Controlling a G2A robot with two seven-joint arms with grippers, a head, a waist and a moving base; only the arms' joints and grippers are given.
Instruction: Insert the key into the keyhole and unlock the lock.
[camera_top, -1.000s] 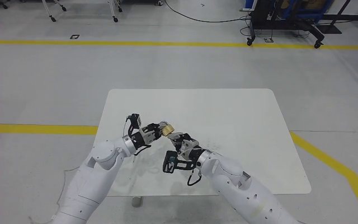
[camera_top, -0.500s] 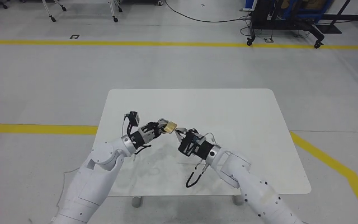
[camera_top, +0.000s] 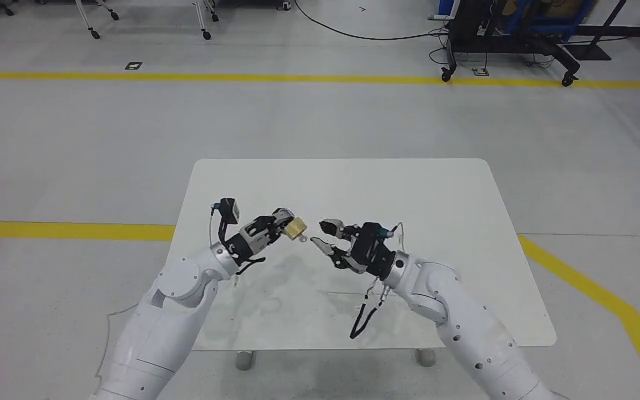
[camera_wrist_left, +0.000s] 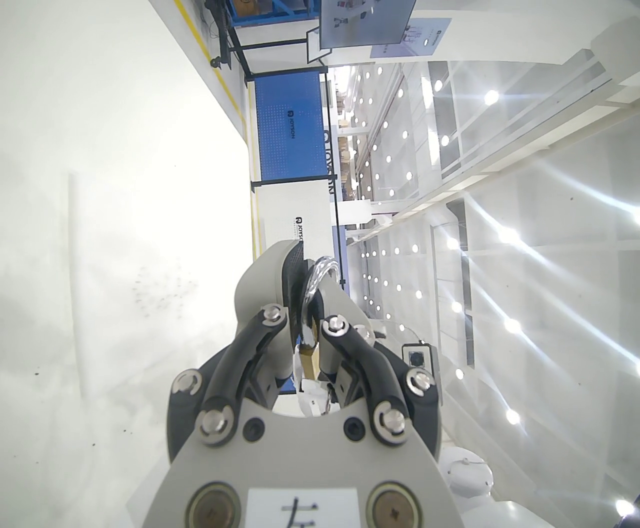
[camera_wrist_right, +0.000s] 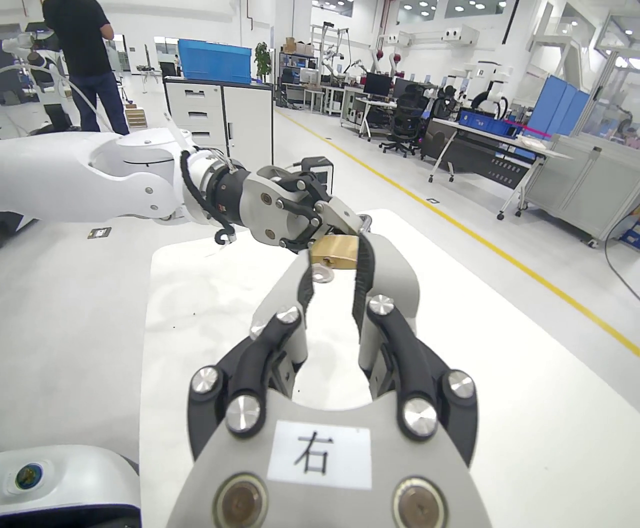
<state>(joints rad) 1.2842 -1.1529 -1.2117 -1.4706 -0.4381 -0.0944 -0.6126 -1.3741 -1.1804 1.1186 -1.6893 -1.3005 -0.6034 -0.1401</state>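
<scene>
Notes right gripper (camera_top: 322, 233) drawn back from the brass padlock with steel shackle (camera_top: 293, 229) since the earlier frame, fingers now spread, holding nothing. Sees rounded white table (camera_top: 440, 200) beneath both arms. Records left gripper (camera_top: 278, 226) pinching the padlock above the table. Logs small silver key (camera_wrist_right: 320, 273) hanging at the padlock's underside, near the right gripper but apart from it.

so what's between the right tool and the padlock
The key, hanging from the padlock in the right wrist view; otherwise bare table, in the top view.
</scene>
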